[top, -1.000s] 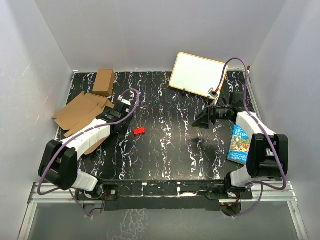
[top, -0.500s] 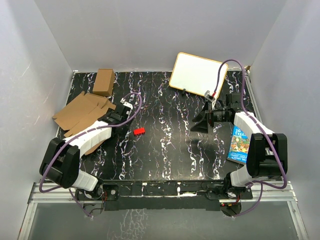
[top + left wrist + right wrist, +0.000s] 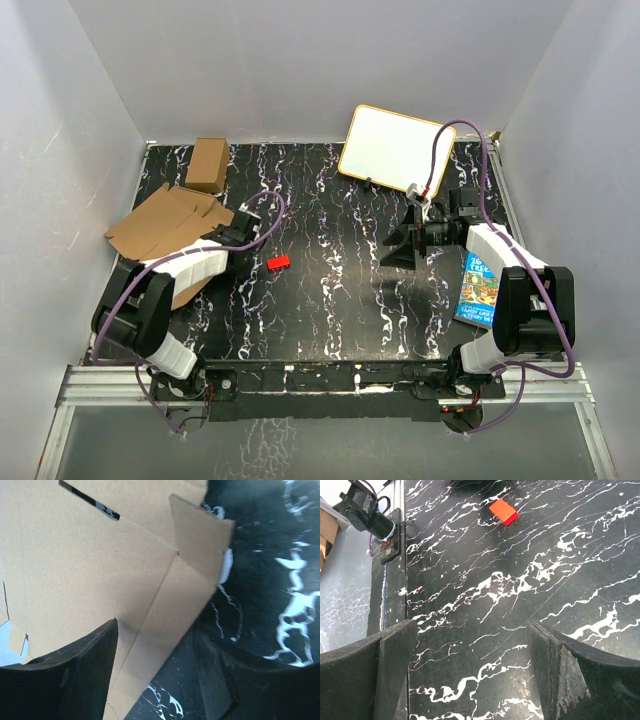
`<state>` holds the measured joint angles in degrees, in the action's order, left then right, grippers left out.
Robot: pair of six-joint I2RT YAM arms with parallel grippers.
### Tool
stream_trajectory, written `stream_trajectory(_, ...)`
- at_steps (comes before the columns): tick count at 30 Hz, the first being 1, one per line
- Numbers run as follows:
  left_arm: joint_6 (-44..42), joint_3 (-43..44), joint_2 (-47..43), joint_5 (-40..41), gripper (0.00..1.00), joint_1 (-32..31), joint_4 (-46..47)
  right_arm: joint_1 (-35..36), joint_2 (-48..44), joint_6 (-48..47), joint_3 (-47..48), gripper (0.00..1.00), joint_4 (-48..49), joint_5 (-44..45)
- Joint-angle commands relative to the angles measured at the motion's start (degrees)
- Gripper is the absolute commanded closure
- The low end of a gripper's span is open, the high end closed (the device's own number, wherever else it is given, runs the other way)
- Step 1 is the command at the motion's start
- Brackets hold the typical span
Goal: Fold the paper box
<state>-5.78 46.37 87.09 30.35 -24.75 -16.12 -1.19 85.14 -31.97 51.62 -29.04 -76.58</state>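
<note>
Open at the left gripper point(image 3: 155, 680), with one black finger point(image 3: 65, 680) above the brown cardboard and the other above the black marbled table point(image 3: 270, 555). No clamping on anything; between the jaws, only the long edge of a flat flap of the paper box point(image 3: 75, 570), lying unfolded. Just beyond that, a smaller flap raised at an angle, and farther up the sheet a narrow slit showing the dark table beneath.

From above, found at the left side of the table, spread flat, its far corner near a small squarish brown carton point(image 3: 208, 163) toward the back left. A little right of the left gripper, a small red block point(image 3: 278, 262), apart from the cardboard.

Wide open at the right gripper point(image 3: 470, 670) too, holding nothing, over bare marbled surface, with the red block well ahead. Behind it, toward the back right, a white board with a wooden frame point(image 3: 395, 148); beside the right arm at the table's right edge, a colourful book point(image 3: 480, 285).
</note>
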Motion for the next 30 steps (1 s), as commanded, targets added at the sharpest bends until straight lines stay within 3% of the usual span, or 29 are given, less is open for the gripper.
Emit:
stream_trajectory(1, 2.2, 1.7, 3.1, 4.6, 0.50, 1.7, -1.2, 0.7, -0.8, -3.4, 0.6, 0.01, 1.4, -4.0)
stream_trajectory(8, 2.8, 3.6, -0.6, 9.8, 1.00, 1.5, -2.6, 0.7, -1.8, -3.5, 0.6, 0.02, 1.1, -4.7)
stream_trajectory(14, 2.8, 7.8, -12.2, 13.1, 1.00, -3.3, -6.0, 2.2, -2.2, -3.5, 0.8, 0.02, 0.7, -4.4)
stream_trajectory(19, 10.1, 18.4, -13.9, 10.3, 1.00, -11.2, -14.9, 2.2, -3.3, -3.5, 0.9, 0.02, 0.9, -2.7)
stream_trajectory(24, 15.6, 27.9, -8.2, 9.2, 1.00, -25.0, -18.6, 1.4, -4.3, 3.4, 1.3, 0.02, 5.5, 6.6)
stream_trajectory(30, 14.7, 40.3, 7.7, 14.5, 1.00, -42.4, -20.9, -6.7, -5.4, 14.7, 0.6, 0.02, 13.7, 20.3)
